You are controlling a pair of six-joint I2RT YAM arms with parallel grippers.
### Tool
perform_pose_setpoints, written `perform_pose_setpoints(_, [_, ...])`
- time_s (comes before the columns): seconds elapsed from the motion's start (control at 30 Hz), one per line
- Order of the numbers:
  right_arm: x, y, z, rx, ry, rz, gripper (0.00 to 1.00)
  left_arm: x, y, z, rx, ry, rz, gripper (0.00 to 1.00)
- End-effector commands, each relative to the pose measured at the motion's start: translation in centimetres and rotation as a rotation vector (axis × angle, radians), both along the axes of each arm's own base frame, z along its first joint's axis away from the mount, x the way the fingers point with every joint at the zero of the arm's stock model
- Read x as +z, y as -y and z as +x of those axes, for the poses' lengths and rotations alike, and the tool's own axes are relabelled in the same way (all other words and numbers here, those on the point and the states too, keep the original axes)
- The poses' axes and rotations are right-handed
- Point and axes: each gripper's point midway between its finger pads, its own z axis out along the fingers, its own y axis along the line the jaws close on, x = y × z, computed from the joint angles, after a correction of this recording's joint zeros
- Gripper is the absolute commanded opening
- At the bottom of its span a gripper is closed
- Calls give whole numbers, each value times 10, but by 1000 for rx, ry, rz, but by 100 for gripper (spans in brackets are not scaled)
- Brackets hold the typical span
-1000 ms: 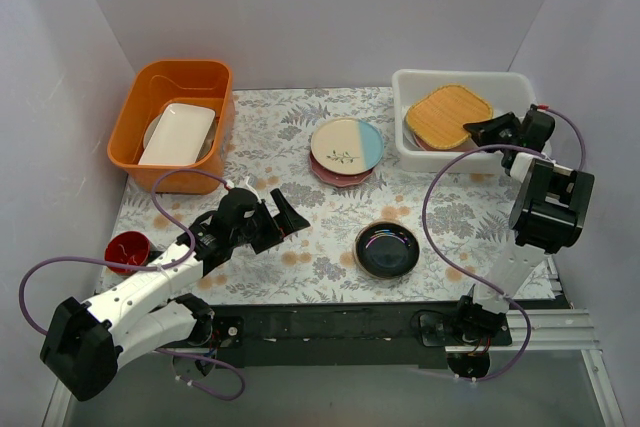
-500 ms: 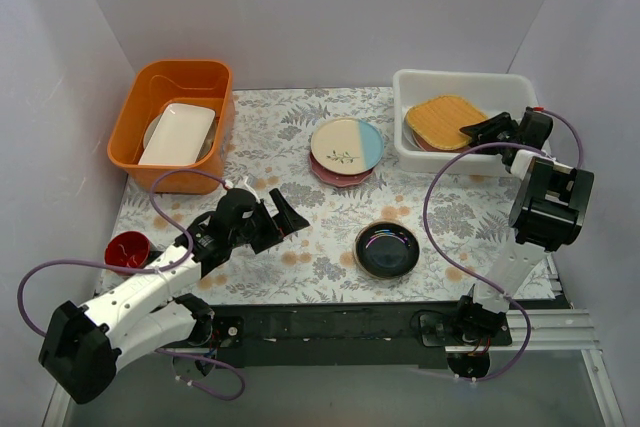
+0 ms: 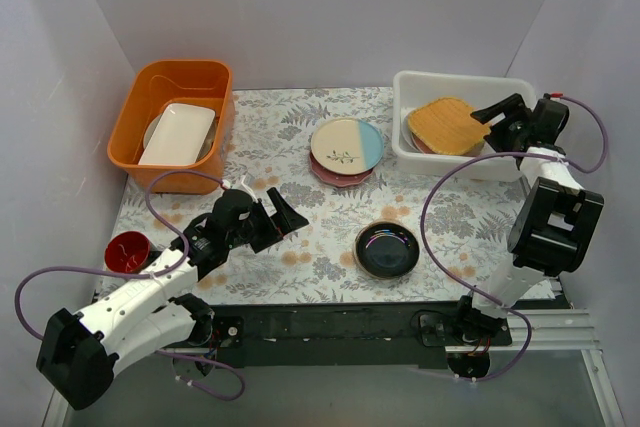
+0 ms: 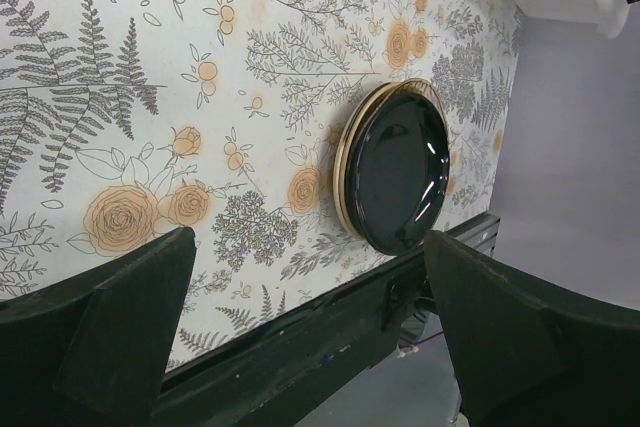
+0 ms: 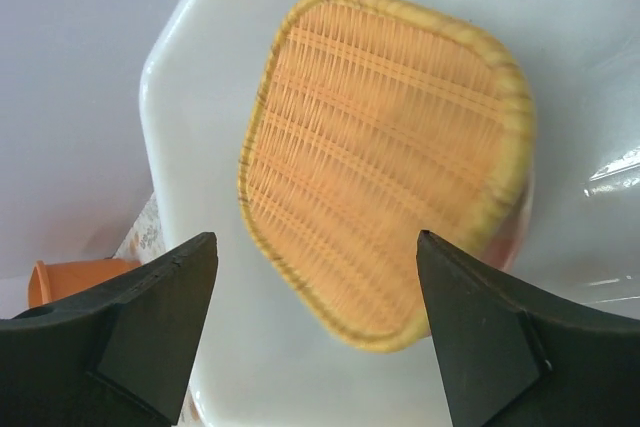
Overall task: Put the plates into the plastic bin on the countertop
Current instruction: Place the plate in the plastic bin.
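Note:
The whitish plastic bin (image 3: 505,81) stands at the back right of the countertop (image 3: 290,127). In it lies a mustard yellow plate (image 3: 447,125), on top of a pinkish plate whose edge (image 5: 516,237) shows beneath. My right gripper (image 3: 484,119) hangs open just right of the yellow plate (image 5: 385,157), with nothing between its fingers. A cream-and-blue plate (image 3: 346,143) sits on a pink plate (image 3: 338,176) mid-counter. The glossy black plate (image 3: 387,249) lies near the front edge. My left gripper (image 3: 287,218) is open and empty, low over the counter to the left of the black plate (image 4: 395,182).
An orange tub (image 3: 136,117) at the back left holds a white rectangular dish (image 3: 178,134). A small red cup (image 3: 128,250) sits at the left edge. A black rail (image 3: 330,327) runs along the front. White walls close in on three sides.
My right gripper opened and let go of the yellow plate, which dropped flatter into the bin. The gripper then drew back to the right. The left arm stayed still.

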Motion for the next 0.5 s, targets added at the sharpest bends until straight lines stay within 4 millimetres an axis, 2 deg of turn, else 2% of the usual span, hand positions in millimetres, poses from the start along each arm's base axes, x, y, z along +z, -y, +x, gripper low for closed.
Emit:
perform_pose_setpoints(0.0, [48,10,3,-30,100,-77,89,-4,-2,-6,-1,-11,-2,98])
perform_pose_setpoints(0.13, [65,10,3,-26,136,-89,94,-4,-1,-5,0,-13,-6,98])
perform_pose_setpoints(0.27, [76,3,3,-1,171,-62,94,-3,-1,-4,-4,-9,-3,98])
perform_pose_setpoints(0.47, [83,-9,-5,42,203,-31,94,-4,0,-4,-3,-12,2,98])
